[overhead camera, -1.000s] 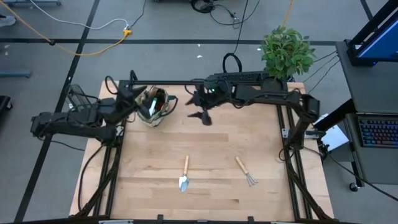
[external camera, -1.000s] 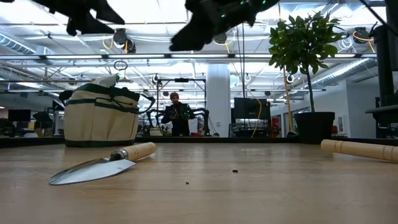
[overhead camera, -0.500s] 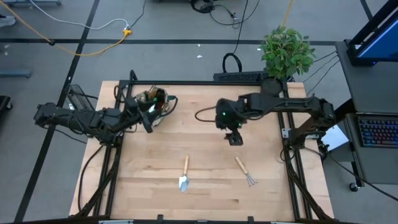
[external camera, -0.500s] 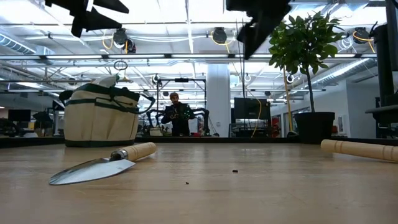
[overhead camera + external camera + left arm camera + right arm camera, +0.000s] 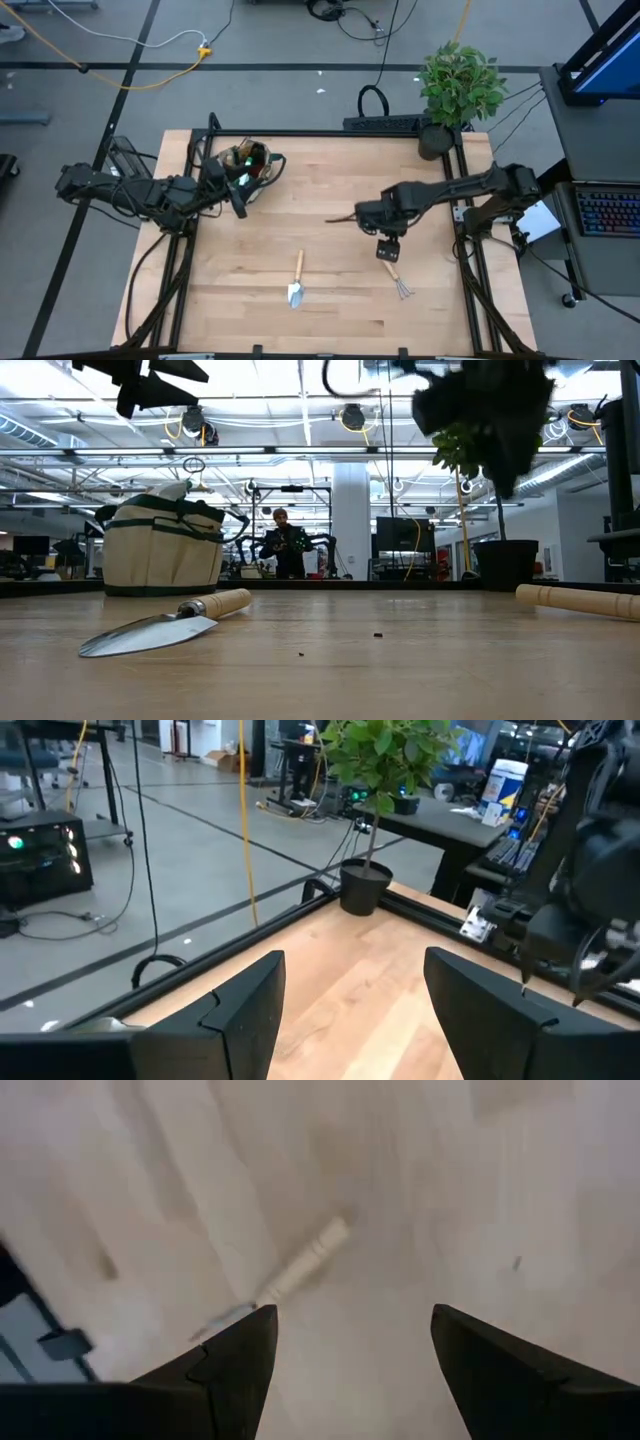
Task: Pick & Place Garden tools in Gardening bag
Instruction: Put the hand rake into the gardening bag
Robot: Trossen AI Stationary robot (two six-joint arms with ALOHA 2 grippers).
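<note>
Left gripper (image 5: pixel 237 196) sits at the bench's far-left area, just beside the gardening bag (image 5: pixel 250 167), fingers (image 5: pixel 245 1010) spread wide with nothing between them. The bag stands upright near the far-left corner of the bench (image 5: pixel 330 300), tan with dark green rim, some tools already sticking out of it; in the low view the bag (image 5: pixel 163 550) is well behind the trowel.

Trowel (image 5: pixel 297 279) lies flat near the front middle of the bench, wooden handle pointing away, silver blade toward the front edge. The low view shows it (image 5: pixel 165 624) resting on the bench.

Right gripper (image 5: pixel 386 249) hangs over the front-right part, right above the handle end of the fork rake (image 5: pixel 396 276), fingers (image 5: pixel 235 1365) wide apart, empty. Right wrist view shows a wooden-handled tool (image 5: pixel 285 1275) on the bench below, blurred. Rake lies flat, tines toward the front.

Potted plant (image 5: pixel 458 85) stands at the far-right corner.
</note>
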